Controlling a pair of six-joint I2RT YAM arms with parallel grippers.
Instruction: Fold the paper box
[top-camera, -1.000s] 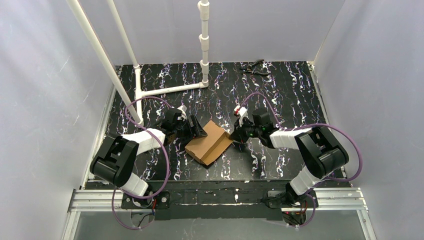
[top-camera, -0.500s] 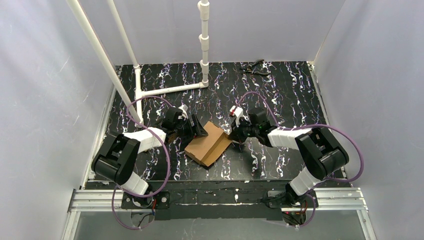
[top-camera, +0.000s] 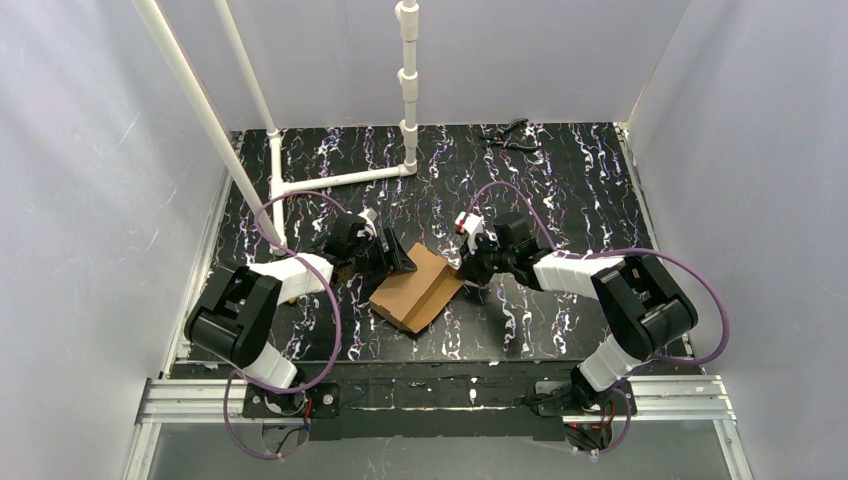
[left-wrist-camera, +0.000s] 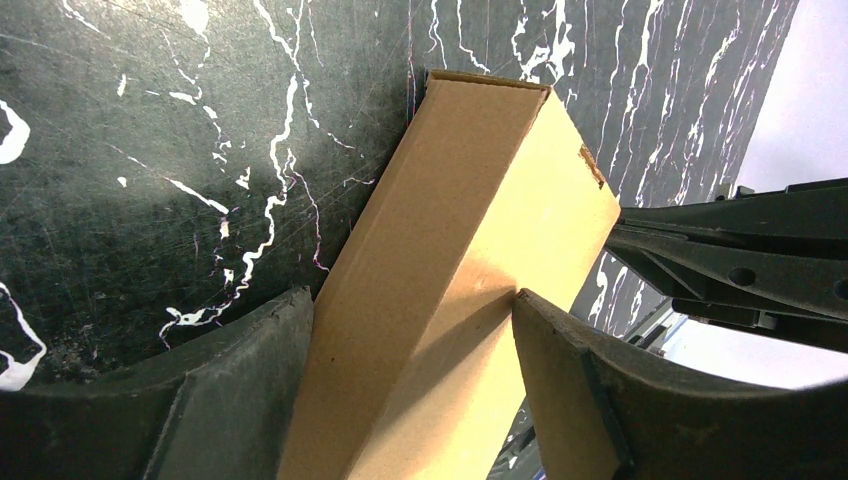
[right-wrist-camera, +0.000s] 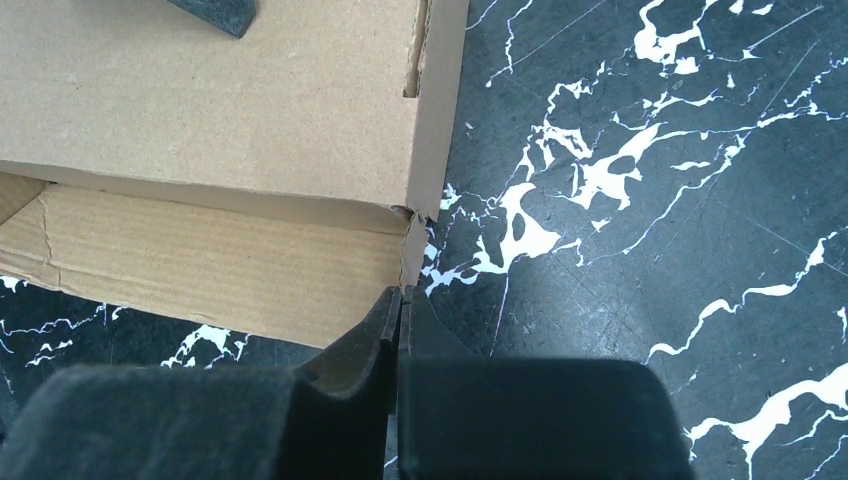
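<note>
The paper box (top-camera: 420, 288) is plain brown cardboard, lying partly folded on the black marbled table between my two arms. My left gripper (top-camera: 398, 262) is at its far left edge. In the left wrist view a raised box panel (left-wrist-camera: 470, 230) runs between the jaws of the left gripper (left-wrist-camera: 410, 300), and both fingers press against it. My right gripper (top-camera: 466, 270) is at the box's right corner. In the right wrist view the right gripper (right-wrist-camera: 402, 292) is shut, its tips touching the corner tab of the box (right-wrist-camera: 230, 120), beside an open end flap (right-wrist-camera: 200, 265).
A white pipe frame (top-camera: 340, 180) lies at the back left, with an upright pipe (top-camera: 408, 80) and a slanted one (top-camera: 200, 110). A small dark tool (top-camera: 510, 135) rests at the far edge. Grey walls close in on both sides.
My right gripper has crept a little to the left and farther back, up to the box's corner. The left gripper and the box have hardly moved.
</note>
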